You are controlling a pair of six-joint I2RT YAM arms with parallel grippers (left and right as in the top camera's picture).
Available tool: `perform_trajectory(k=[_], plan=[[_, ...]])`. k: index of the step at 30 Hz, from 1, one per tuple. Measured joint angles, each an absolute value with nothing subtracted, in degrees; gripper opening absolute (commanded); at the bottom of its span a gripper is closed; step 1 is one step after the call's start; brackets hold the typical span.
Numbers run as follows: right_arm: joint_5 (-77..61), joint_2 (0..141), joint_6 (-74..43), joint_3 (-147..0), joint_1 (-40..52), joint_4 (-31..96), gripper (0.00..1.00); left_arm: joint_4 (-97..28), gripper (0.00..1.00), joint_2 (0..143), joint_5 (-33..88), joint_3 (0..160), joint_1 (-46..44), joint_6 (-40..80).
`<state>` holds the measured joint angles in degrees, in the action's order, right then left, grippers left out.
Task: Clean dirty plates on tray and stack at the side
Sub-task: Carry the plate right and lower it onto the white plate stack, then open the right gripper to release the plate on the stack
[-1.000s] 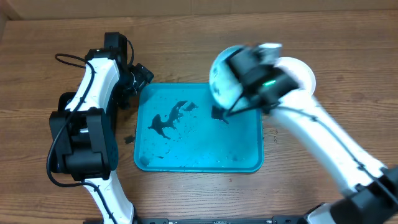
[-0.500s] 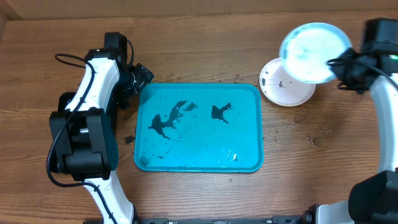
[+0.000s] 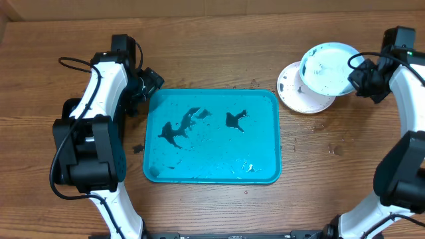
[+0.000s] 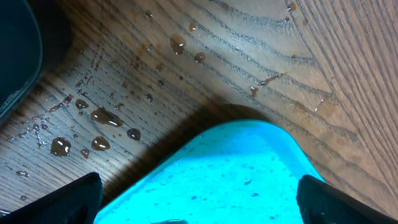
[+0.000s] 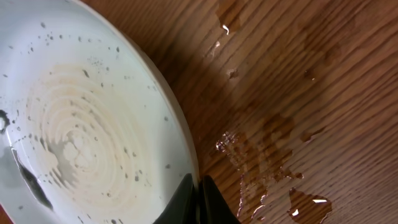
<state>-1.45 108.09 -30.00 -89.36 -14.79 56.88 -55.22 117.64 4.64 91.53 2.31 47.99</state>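
While the right gripper (image 3: 356,76) pinches the blue-rimmed plate (image 3: 324,66) by its rim, offset over the white plate (image 3: 295,98) beside the tray (image 3: 262,149), a wet rim could slip and land crooked; left gripper (image 3: 148,83) spread wide, empty, at the tray's far-left corner.

Two plates — blue-rimmed plate (image 3: 325,66), white plate (image 3: 295,95) — one tray (image 3: 264,143).

A brown wood-grain worktop (image 3: 212,46) fills the view under even light. A pale beige strip (image 3: 199,5) borders the worktop's far edge. Water droplets (image 4: 102,116) bead on the worktop's surface.
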Motion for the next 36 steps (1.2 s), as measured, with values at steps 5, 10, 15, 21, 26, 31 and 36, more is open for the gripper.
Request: perform_trajectory(k=[5, 10, 15, 21, 26, 31, 36], plan=[[-2.55, 108.18, -29.98, -89.36, -14.79, 56.18, 0.04, -55.22, 1.00, 117.64, 4.64, 91.53, 2.31, 47.99], [-6.26, 108.20, -30.00, -87.99, -14.02, 53.47, 0.04, -55.22, 1.00, 117.64, 4.64, 91.53, 2.31, 47.99], [-7.92, 108.40, -30.00, -82.04, -11.88, 49.67, 0.04, -55.22, 1.00, 117.64, 4.62, 91.53, 2.31, 47.99], [-8.05, 108.75, -30.02, -79.75, -11.55, 48.88, 0.22, -55.22, 1.00, 117.64, 4.62, 91.53, 2.31, 47.99], [-7.86, 108.77, -29.89, -79.75, -11.55, 48.53, 0.67, -55.22, 1.00, 117.64, 4.62, 91.53, 2.31, 47.99], [-8.32, 108.81, -29.93, -79.75, -11.55, 49.04, 0.80, -55.22, 1.00, 117.64, 4.62, 91.53, 2.31, 47.99], [-12.01, 108.77, -30.02, -79.99, -11.55, 53.54, 0.82, -55.22, 1.00, 117.64, 4.62, 91.53, 2.31, 47.99]])
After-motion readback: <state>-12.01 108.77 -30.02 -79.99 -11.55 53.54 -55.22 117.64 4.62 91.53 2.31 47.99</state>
